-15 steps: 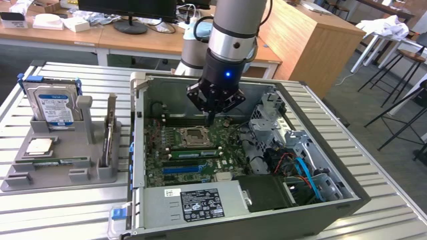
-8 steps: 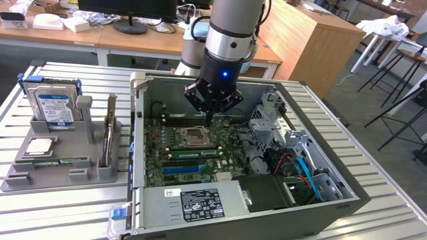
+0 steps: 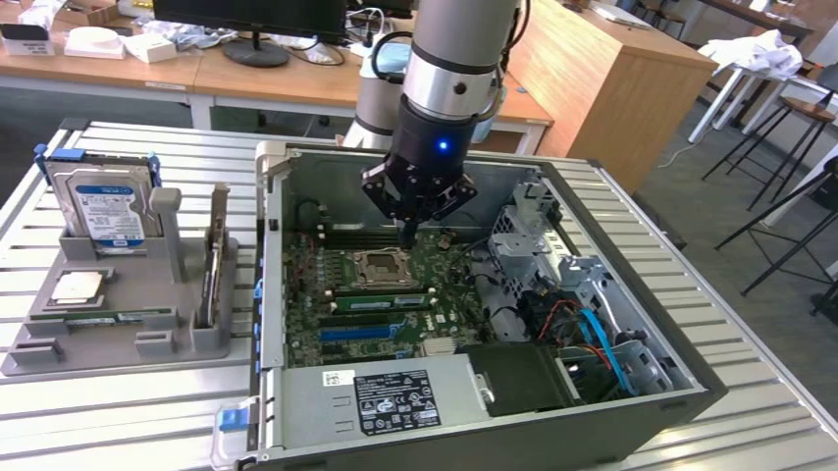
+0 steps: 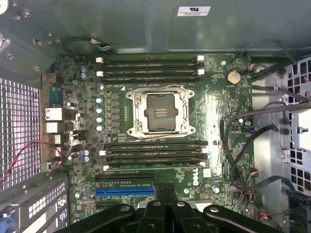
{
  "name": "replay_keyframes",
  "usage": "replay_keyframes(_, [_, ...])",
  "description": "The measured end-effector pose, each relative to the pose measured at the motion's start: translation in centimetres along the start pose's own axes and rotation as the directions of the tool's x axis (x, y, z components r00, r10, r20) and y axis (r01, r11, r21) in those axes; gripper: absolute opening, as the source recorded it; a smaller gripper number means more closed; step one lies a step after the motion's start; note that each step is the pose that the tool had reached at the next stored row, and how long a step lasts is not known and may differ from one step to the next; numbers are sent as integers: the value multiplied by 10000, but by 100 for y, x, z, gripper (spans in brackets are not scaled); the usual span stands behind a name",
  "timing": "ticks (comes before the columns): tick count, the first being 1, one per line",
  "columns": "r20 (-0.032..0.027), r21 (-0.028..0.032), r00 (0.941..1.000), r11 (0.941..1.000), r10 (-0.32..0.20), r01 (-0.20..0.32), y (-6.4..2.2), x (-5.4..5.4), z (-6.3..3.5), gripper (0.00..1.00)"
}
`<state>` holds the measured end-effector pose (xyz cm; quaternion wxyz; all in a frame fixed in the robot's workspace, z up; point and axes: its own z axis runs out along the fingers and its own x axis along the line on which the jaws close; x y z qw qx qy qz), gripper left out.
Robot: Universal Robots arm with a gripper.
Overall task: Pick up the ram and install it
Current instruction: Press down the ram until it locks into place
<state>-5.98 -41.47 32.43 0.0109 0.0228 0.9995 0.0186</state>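
exterior view
claw [image 3: 408,238]: hangs inside the open case [image 3: 681,392], tip narrowed to a point, nothing seen in it
claw place: just at 1 o'clock of the socket [image 3: 380,265], above the board [image 3: 343,329]
ram [image 3: 105,316]: lies flat in a groove of the grey tray [image 3: 78,358], well apart from the claw, at 9 o'clock of the case
ram axis: long side runs roughly 9 to 3 o'clock, along the tray's near edge; which end bears the label i cannot tell
why so: the groove likely keeps the stick from sliding and leaves its long edges free for a pinch
tray mates: drive [image 3: 105,201] stands upright at 12 o'clock of the ram, chip [image 3: 78,287] sits between them

wrist view
claw [image 4: 165,199]: fingers [image 4: 156,206] pressed together, no stick between them
slots [image 4: 155,153]: dark empty rows flank the socket [image 4: 160,112], a second bank [image 4: 150,68] on its far side
why so: the camera looks straight down on the board, so the claw seems set to survey the slots, not the tray
task state: ram not yet picked, judged from its place in the tray
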Motion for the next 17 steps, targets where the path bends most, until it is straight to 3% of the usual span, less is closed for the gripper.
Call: replay_keyframes(17, [0, 6, 10000, 10000, -7, 7, 4, -2, -65, 10])
